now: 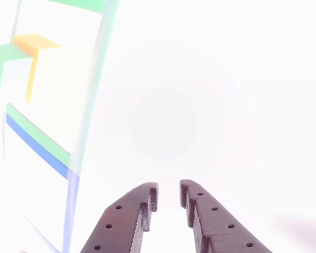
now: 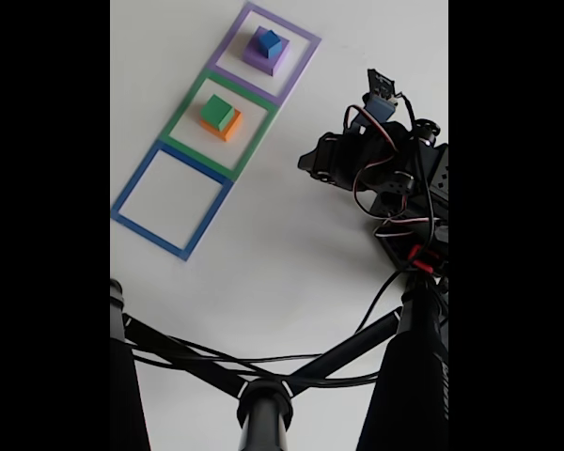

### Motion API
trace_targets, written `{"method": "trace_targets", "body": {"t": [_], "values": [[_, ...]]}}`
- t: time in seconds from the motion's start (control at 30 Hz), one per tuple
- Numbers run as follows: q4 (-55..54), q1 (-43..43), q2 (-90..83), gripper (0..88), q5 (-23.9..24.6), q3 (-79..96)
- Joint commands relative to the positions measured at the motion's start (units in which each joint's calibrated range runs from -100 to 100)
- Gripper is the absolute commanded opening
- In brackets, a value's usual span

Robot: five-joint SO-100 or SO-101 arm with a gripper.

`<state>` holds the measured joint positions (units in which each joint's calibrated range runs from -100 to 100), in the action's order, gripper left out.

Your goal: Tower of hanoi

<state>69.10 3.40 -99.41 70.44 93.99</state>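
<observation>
**Claw empty, blocks split over two squares**

Claw (image 1: 168, 197) fingers fill the bottom of the other view, dark and drilled with holes, their tips a narrow gap apart with nothing between them; I read it as released and empty, close to shut. That view is badly overexposed, so little past the fingers is sure, apart from an orange-yellow shape and green and blue lines to the left.

Taking the green square outline (image 2: 184, 112) as the landmark, the fixed view orders the rest. Nearest the camera stands a black tripod (image 2: 263, 399) with its cables. Next comes the folded arm (image 2: 381, 164), well to the right of the green square and apart from every block. The blue square outline (image 2: 132, 187) lies just on the near side of the green one and is bare inside. Inside the green square the green block (image 2: 216, 109) sits on the orange-yellow block (image 2: 230, 129). Just beyond, the purple square outline (image 2: 301, 36) holds the purple block (image 2: 261, 60) with the small blue cube (image 2: 269, 42) on top.

Each stack keeps a smaller piece on a larger one, as the puzzle's rule asks, and the outlines serve as the three pegs on the white bench (image 2: 291, 244). With the tower split, I judge the task to be midway; the bare blue square is the free slot for a next move.
</observation>
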Motion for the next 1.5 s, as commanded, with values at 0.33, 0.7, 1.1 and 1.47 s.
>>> {"method": "trace_targets", "body": {"t": [0.33,0.7,1.1,1.47], "values": [[1.6,0.0,-0.5,0.1,1.3,0.2],[-7.7,-3.5,14.7,0.0,-16.1,-15.8],[-8.8,-11.1,33.9,0.0,-56.7,-51.3],[3.9,-21.4,38.2,0.0,-121.6,-74.2]]}}
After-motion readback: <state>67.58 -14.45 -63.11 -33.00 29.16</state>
